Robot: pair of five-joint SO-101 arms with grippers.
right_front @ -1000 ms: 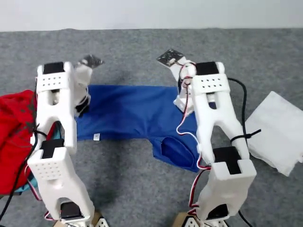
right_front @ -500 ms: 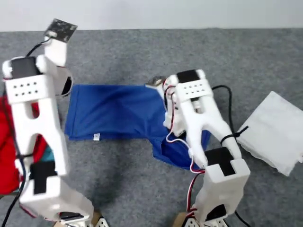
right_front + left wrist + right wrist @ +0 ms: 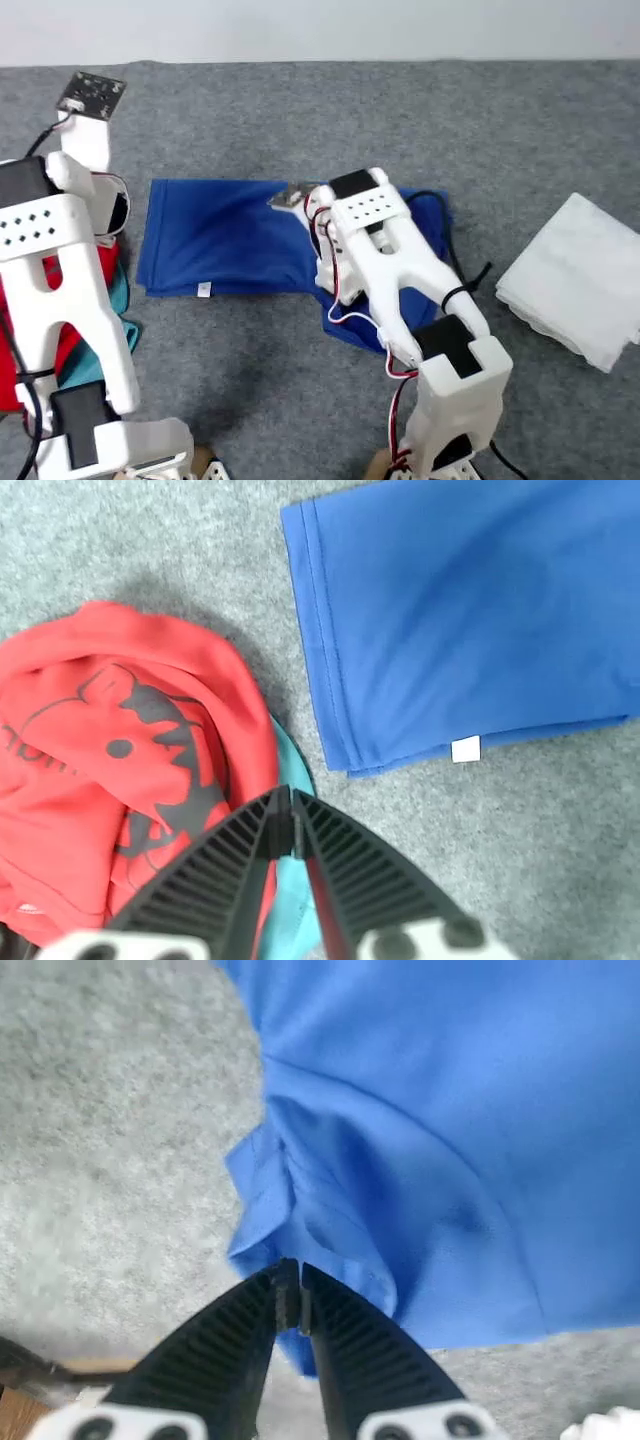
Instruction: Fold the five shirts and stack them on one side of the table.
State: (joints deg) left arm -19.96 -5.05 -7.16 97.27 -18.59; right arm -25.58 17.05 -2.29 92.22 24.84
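A blue shirt (image 3: 225,240) lies spread on the grey table, its right part bunched under the middle arm. My right gripper (image 3: 290,1305) is shut with nothing in it, just above the blue shirt (image 3: 450,1160). My left gripper (image 3: 290,825) is shut with nothing in it and hangs above a crumpled red shirt (image 3: 100,740) and a teal shirt (image 3: 288,762) at the left side. The blue shirt (image 3: 480,610) shows a small white tag (image 3: 465,749) near its front edge. A folded white shirt (image 3: 570,280) rests at the right.
The red shirt (image 3: 8,330) and teal cloth (image 3: 112,300) pile up at the table's left edge under the left arm. Bare grey table (image 3: 250,370) stretches in front of the blue shirt and behind it.
The left arm swung left off the blue shirt to above the red pile. The right arm moved left, leaving the shirt's right part where it was.
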